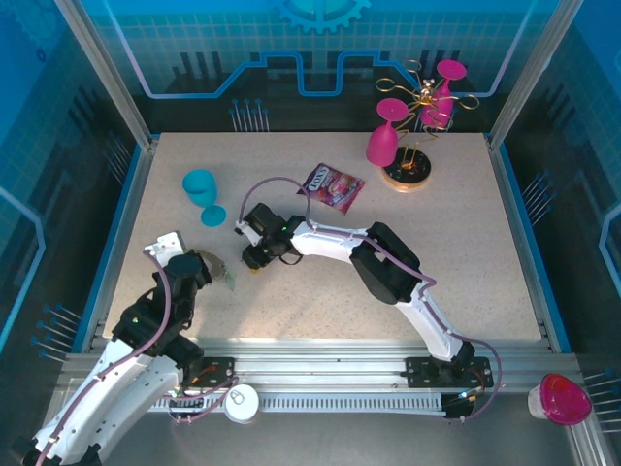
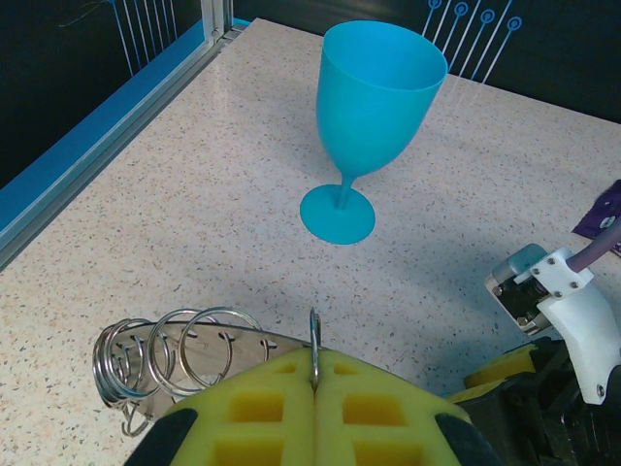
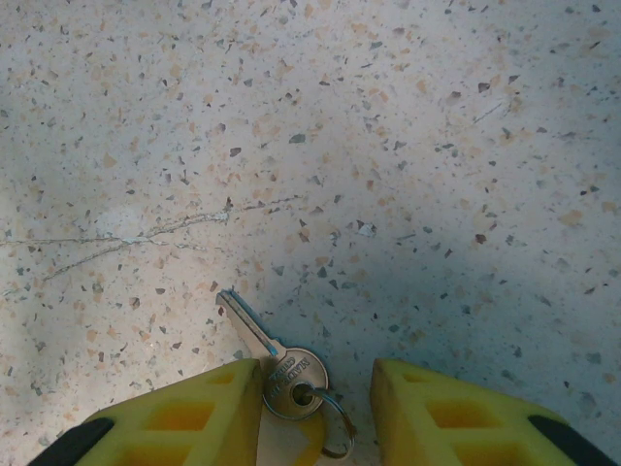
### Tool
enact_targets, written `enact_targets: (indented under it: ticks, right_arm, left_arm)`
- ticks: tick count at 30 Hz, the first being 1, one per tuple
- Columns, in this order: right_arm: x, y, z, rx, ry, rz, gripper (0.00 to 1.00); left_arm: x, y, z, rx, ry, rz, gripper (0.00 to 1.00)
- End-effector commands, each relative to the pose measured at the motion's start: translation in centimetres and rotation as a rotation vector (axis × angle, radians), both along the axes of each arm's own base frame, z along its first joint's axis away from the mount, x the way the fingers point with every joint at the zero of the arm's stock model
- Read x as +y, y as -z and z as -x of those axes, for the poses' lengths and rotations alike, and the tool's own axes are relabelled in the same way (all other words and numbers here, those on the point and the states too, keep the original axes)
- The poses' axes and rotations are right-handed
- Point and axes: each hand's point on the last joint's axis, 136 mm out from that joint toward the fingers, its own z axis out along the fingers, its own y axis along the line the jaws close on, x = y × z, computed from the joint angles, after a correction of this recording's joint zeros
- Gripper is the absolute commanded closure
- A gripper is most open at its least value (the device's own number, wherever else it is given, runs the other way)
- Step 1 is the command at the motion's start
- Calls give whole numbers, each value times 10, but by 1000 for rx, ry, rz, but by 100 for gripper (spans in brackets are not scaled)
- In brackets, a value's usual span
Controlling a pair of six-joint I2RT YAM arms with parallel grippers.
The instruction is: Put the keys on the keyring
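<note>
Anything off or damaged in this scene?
Two things. A thin crack or scratch runs across the tabletop, up-left of the key in the right wrist view. A pink cup appears to lie tipped off the tabletop, on the frame at the near right corner.

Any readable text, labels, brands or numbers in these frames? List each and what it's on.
key: stamped lettering on its round head, too small to read.
purple packet: white print on the front, too blurred to read.
Nothing here is clear enough to quote, and I see no other text, numbers or signs.
</note>
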Motion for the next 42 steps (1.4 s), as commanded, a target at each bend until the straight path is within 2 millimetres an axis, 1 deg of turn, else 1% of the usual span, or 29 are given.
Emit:
enact_targets:
  ticks: [1,4,7,13,20,27,28,29,37,42]
  right_arm:
    - [1,-22,3,-14,-18,-10,64]
    - [0,-34,1,-34,-13,-20,64]
    - [-3,-38,-1,-50,-4,-15,64]
    - [-10,-24,-2,-35,11,22,64]
    - [-11,-10,0,-7,4,52,64]
    - [-4,-14,4,17,-15,27,67]
    - [-6,-1,6,34,-17,46,67]
    - [-5,1,6,36,-16,48,67]
    - [-9,7,0,15,3,81,67]
    - [-8,6,-1,16,1,81,67]
  left_arm:
    - [0,-4,-3,-28,2,-1,100]
    - [0,-3,-2,-26,0,-1,100]
    - [0,-3,-2,-25,3,0,100]
    - [0,-3,-2,-25,3,2,100]
    - [-1,-3,-3,-28,6,2,100]
    - [-1,-2,-3,-27,9,-1,100]
    - [-1,-2,-3,-26,10,0,100]
    - [-1,-2,-3,-25,11,0,100]
    - [-2,-2,-3,-27,14,0,100]
    - [-2,-1,-4,-27,14,0,100]
